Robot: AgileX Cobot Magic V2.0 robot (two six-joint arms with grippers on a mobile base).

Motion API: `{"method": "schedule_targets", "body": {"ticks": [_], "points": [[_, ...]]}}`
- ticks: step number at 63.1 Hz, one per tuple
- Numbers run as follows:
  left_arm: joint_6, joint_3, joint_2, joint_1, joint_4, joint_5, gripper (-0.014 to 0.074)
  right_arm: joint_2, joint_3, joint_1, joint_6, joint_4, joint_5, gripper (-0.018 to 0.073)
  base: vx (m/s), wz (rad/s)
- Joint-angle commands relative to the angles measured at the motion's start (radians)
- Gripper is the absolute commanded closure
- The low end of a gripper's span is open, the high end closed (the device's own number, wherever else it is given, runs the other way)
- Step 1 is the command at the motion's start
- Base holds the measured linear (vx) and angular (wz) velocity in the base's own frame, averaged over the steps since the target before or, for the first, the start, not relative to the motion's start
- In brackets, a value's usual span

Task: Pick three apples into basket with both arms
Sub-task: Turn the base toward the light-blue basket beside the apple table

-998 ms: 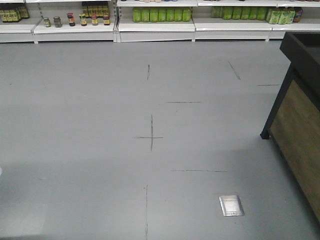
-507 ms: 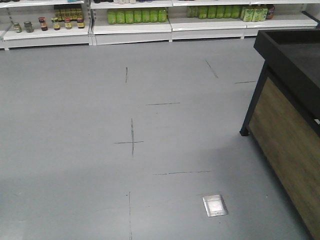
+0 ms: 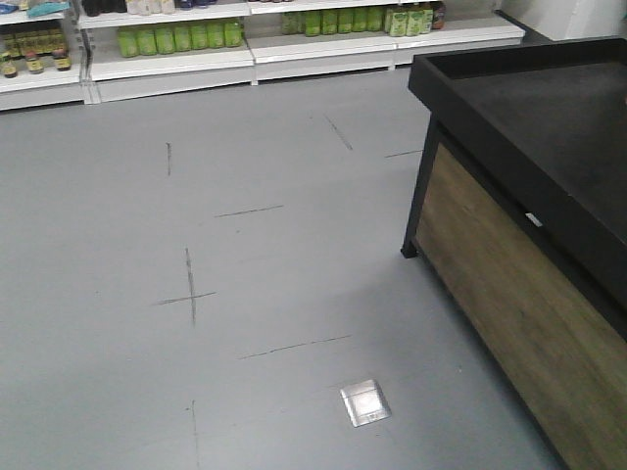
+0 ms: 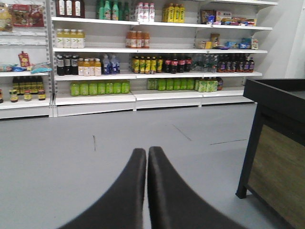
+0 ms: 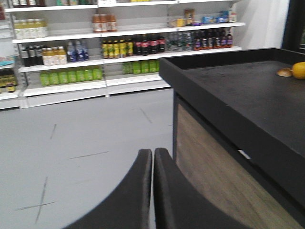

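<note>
The apples and the basket are out of view in every frame. My left gripper (image 4: 147, 151) is shut with nothing between its dark fingers, hanging over the grey floor and facing the shop shelves. My right gripper (image 5: 153, 152) is also shut and empty, just left of the wooden side of a black-topped display stand (image 5: 238, 95). On the far right of that stand's top lie an orange-yellow fruit (image 5: 299, 69) and a brownish item (image 5: 285, 72) beside it. The front view shows no arm.
The black display stand with wood-panel sides (image 3: 509, 294) fills the right of the front view. White shelves of bottles (image 3: 176, 39) line the far wall. A metal floor plate (image 3: 364, 402) and dark tape marks (image 3: 188, 289) lie on the grey floor.
The front view has swung to the right: the shelves and floor marks slid left, and the black display stand now takes up much more of the right side.
</note>
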Motion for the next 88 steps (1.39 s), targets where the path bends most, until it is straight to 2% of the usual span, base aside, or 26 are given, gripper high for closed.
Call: {"method": "schedule_targets", "body": {"ticks": [1,88], "points": [[-0.006,0.003,-0.016,0.001,-0.009,-0.070,0.0603,-0.013,0.013,-0.004,-0.001,-0.010,-0.075,0.0568,0.09,-0.36],[-0.006,0.003,-0.016,0.001,-0.009,-0.070,0.0603,-0.013,0.013,-0.004,-0.001,-0.010,-0.075,0.0568,0.10,-0.43]]}}
